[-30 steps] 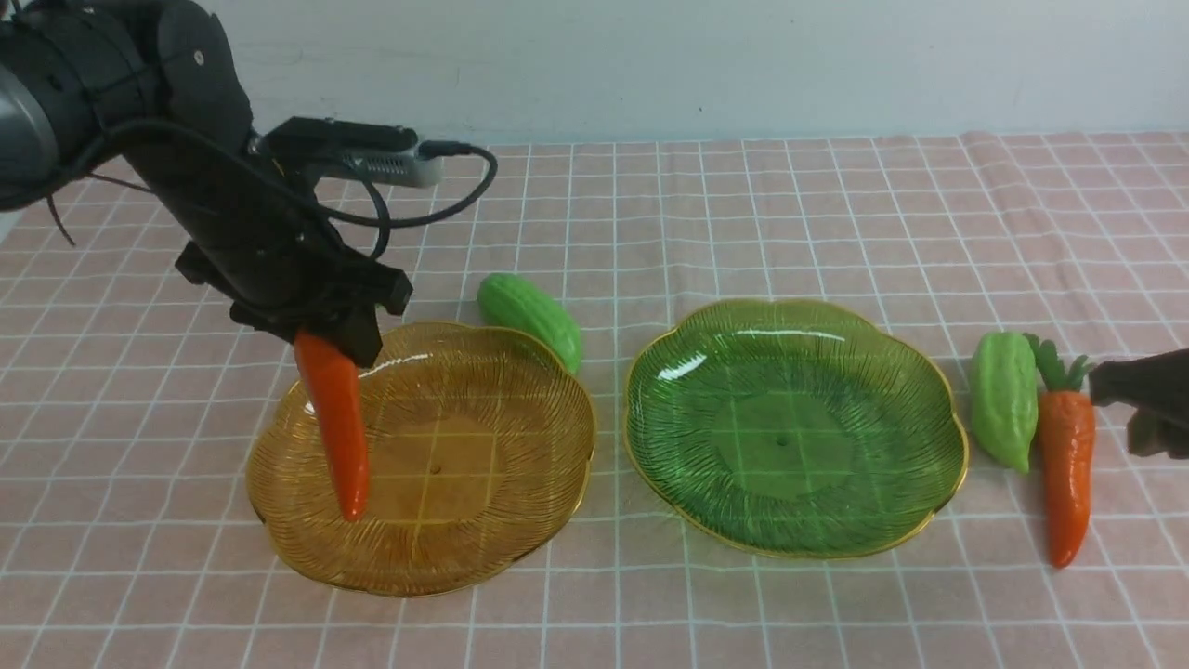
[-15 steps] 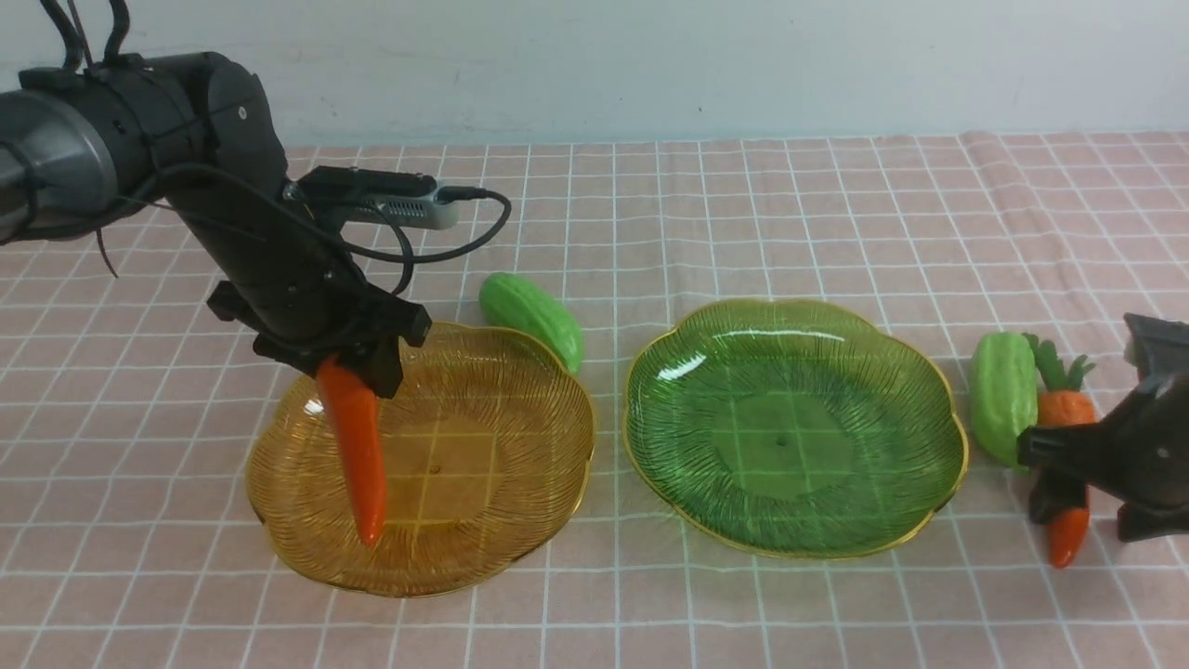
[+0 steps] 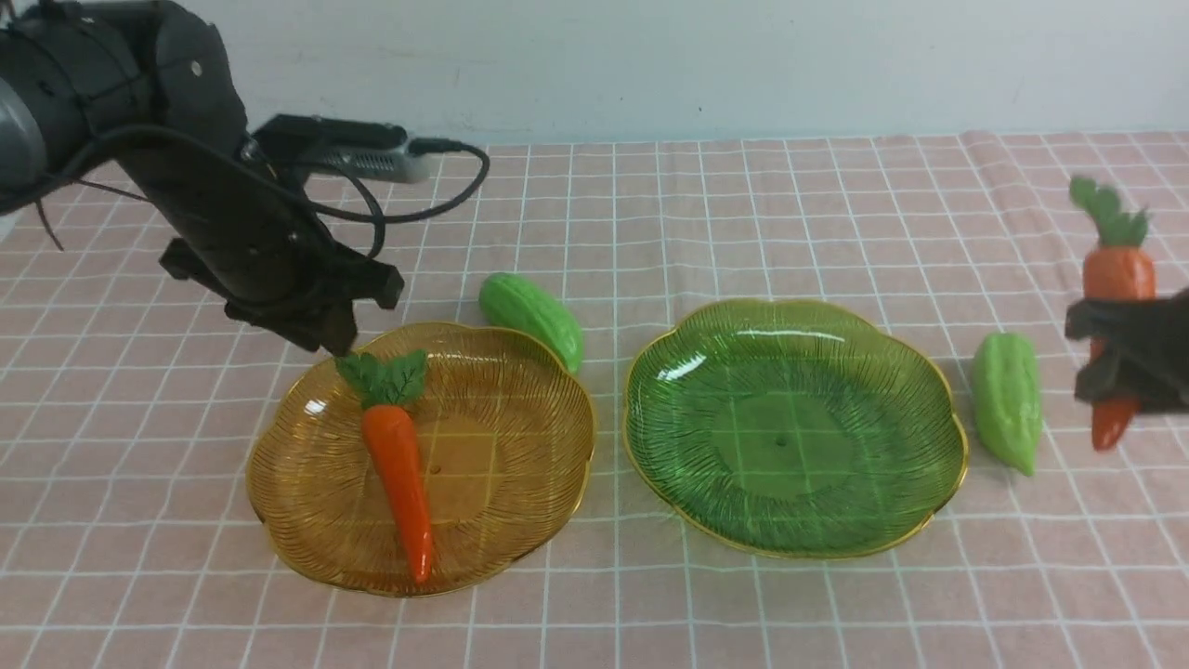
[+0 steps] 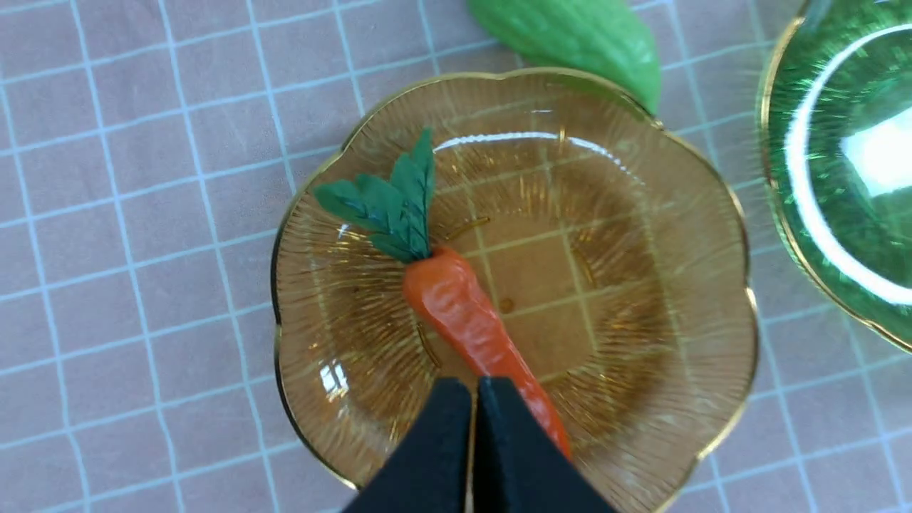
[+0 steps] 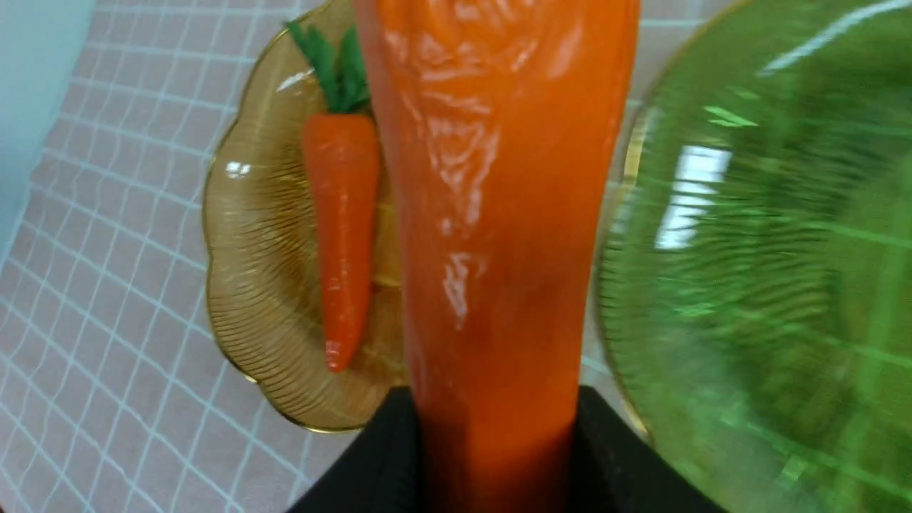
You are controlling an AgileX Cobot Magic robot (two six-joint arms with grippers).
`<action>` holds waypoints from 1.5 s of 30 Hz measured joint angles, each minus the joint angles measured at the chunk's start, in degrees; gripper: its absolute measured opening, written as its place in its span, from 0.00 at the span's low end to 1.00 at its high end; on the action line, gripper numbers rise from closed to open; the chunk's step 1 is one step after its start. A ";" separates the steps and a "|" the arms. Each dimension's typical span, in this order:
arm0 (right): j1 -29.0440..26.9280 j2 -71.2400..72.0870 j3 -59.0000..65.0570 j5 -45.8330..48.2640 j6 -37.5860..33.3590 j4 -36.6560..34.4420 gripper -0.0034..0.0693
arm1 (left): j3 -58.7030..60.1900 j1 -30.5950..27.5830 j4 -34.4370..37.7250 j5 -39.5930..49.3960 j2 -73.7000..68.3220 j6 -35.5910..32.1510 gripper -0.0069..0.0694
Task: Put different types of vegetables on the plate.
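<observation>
Left fingers [image 4: 456,449] pressed together, empty, hanging over the amber plate [image 3: 279,520]. First carrot [image 3: 398,469] lies flat in it, leaves toward the far rim.

Right fingers [image 3: 1133,348] pinch the second carrot [image 3: 1117,269] mid-body, upright, clear of the tabletop [image 3: 594,613]. Likely bound for the amber plate too; the green plate [image 3: 790,437] holds nothing.

Left gourd [image 3: 531,316] rests against the amber plate's far rim. Right gourd [image 3: 1008,401] lies just beside the green plate.
</observation>
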State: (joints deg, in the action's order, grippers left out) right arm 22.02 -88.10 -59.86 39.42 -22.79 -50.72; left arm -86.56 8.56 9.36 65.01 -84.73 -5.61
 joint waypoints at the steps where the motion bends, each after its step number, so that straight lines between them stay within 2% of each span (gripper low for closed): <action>1: 2.52 -3.18 -1.66 -0.62 -1.46 -2.06 0.35 | 0.46 0.00 0.06 0.46 1.18 0.00 0.09; 5: 10.27 -16.54 -12.67 -1.86 -3.05 -5.65 0.35 | 5.83 0.00 0.24 0.54 7.29 0.00 0.09; 11: 13.84 -27.58 -22.29 1.07 -1.38 -5.82 0.37 | 15.74 0.00 0.24 -0.40 14.42 0.00 0.09; 13: 14.20 -30.06 -24.82 2.35 1.24 -5.67 0.46 | 17.69 0.00 0.24 -1.01 15.47 0.00 0.09; 15: 14.15 -30.71 -26.92 4.45 3.81 -3.34 0.62 | 19.01 0.00 0.24 -1.09 15.91 0.00 0.09; 17: 13.68 -30.71 -28.97 7.58 4.70 -0.45 0.72 | 19.34 0.00 0.24 -1.24 15.91 0.00 0.09; 19: 12.17 -30.46 -32.15 13.45 6.60 4.43 0.79 | 19.45 0.00 0.24 -2.42 15.91 0.00 0.09; 22: 8.61 -28.98 -37.00 22.31 12.16 14.03 0.80 | 19.48 0.00 0.94 -6.71 15.72 0.00 0.09; 23: 6.61 -27.53 -38.44 25.72 14.02 17.89 0.79 | 19.48 0.00 1.64 -7.97 15.46 -0.07 0.09; 24: 4.30 -25.86 -40.22 28.86 17.16 26.51 0.74 | 19.48 0.00 2.62 -9.33 14.91 -0.44 0.09; 27: -0.98 -19.90 -38.54 30.48 21.86 41.68 0.66 | 19.48 0.00 6.17 -11.50 11.89 -2.71 0.09; 29: -4.97 -16.83 -36.17 31.03 25.48 48.19 0.64 | 19.48 0.00 8.89 -12.07 9.29 -4.72 0.09; 30: -8.68 -15.44 -34.74 31.24 28.15 50.72 0.63 | 19.48 0.00 9.93 -12.31 8.18 -5.64 0.09; 34: -17.87 -16.03 -31.10 31.55 30.84 49.84 0.63 | 19.48 0.00 13.47 -13.06 4.18 -9.15 0.09; 37: -20.85 -19.45 -30.50 30.99 30.84 46.63 0.63 | 19.48 0.00 13.75 -13.06 3.76 -10.05 0.09; 45: -21.90 -27.72 -30.30 23.45 31.21 43.40 0.73 | 19.48 0.00 13.75 -13.06 3.76 -10.41 0.09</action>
State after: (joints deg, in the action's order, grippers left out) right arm 0.12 -115.82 -90.16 62.87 8.42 -7.31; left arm -67.09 8.56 23.12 51.95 -80.97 -16.03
